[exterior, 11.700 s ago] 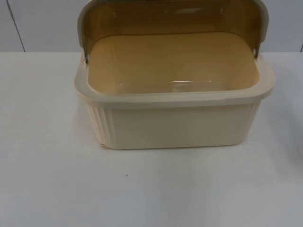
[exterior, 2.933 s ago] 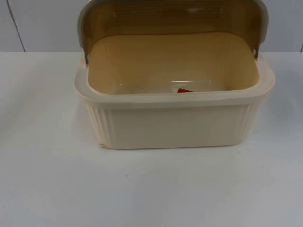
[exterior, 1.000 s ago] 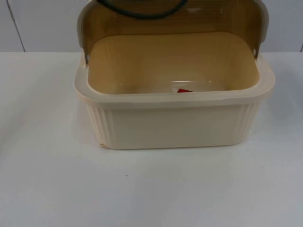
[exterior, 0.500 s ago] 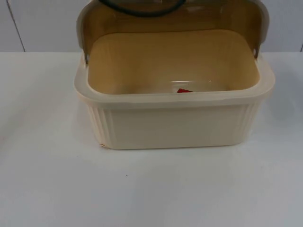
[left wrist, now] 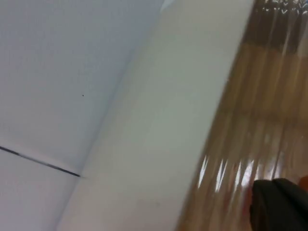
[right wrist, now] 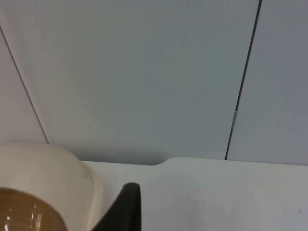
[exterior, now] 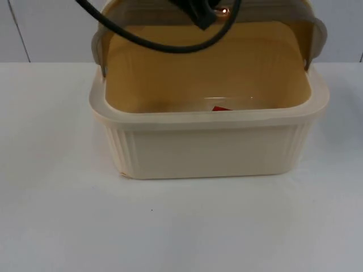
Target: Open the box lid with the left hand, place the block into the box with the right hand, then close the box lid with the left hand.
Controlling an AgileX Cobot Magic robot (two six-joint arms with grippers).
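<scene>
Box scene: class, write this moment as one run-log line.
stage: closing lid | box: on table | lid: tipped partway forward | block: red, inside box | left pincer: at lid | right pincer: beside box, waiting

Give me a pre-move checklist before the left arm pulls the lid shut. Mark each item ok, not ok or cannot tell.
1. Block in box: ok. A corner of the red block shows inside the cream box, behind its front wall.
2. Lid position: not ok yet. The brown translucent lid stands raised over the back edge.
3. Left gripper at the lid: ok. It is at the lid's top edge, and the left wrist view looks along the lid.
4. Left gripper's grip on the lid: cannot tell.
5. Right gripper out of the lid's path: ok. It waits beside the box.
6. Nothing across the box's front rim: ok.
</scene>
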